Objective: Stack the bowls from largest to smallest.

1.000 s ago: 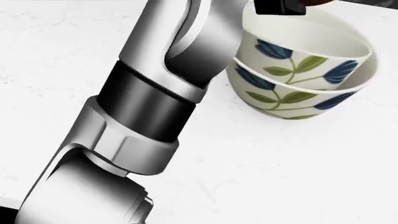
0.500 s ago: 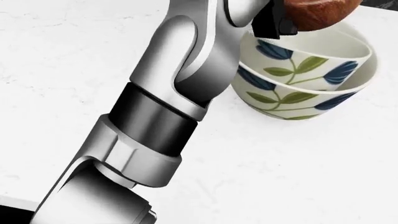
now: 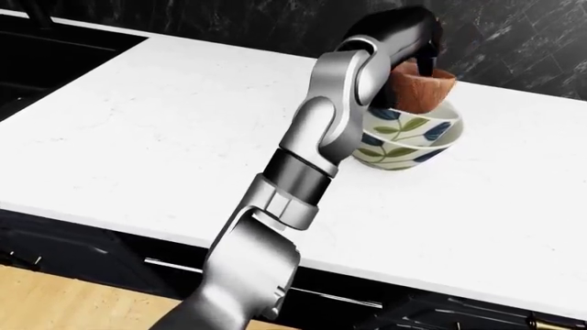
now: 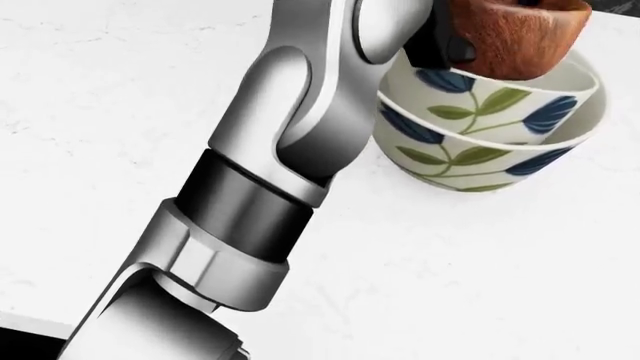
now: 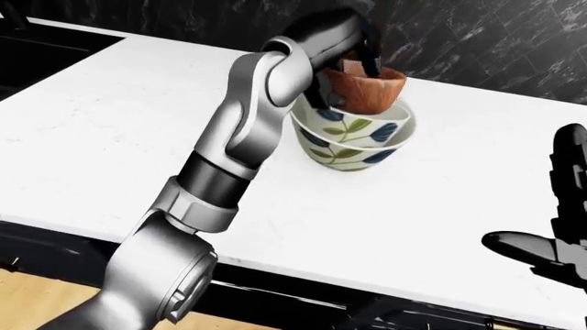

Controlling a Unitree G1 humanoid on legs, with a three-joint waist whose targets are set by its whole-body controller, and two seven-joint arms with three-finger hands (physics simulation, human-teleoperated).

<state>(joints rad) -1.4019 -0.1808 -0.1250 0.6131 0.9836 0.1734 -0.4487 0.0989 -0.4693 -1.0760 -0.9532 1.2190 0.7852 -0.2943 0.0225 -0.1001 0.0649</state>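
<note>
Two white bowls with blue and green leaf print stand nested on the white counter, the smaller one point(image 4: 500, 101) inside the larger one point(image 4: 470, 161). My left hand point(image 5: 353, 58) is shut on the rim of a brown wooden bowl point(image 5: 367, 93) and holds it tilted, its base down in the mouth of the upper leaf bowl. Whether the wooden bowl touches it I cannot tell. My left forearm point(image 4: 260, 195) fills the middle of the head view. My right hand point(image 5: 559, 227) is open and empty at the right edge of the right-eye view, well apart from the bowls.
The white counter point(image 3: 165, 130) spreads left and below the bowls. A dark sink point(image 3: 55, 48) lies at the top left of the left-eye view. A black marbled wall point(image 3: 514, 34) runs behind the bowls. The counter's near edge point(image 3: 119, 230) drops to dark cabinets.
My left hand has come down with the wooden bowl, which now shows large in the head view over the leaf bowls. The leaf bowls have not moved.
</note>
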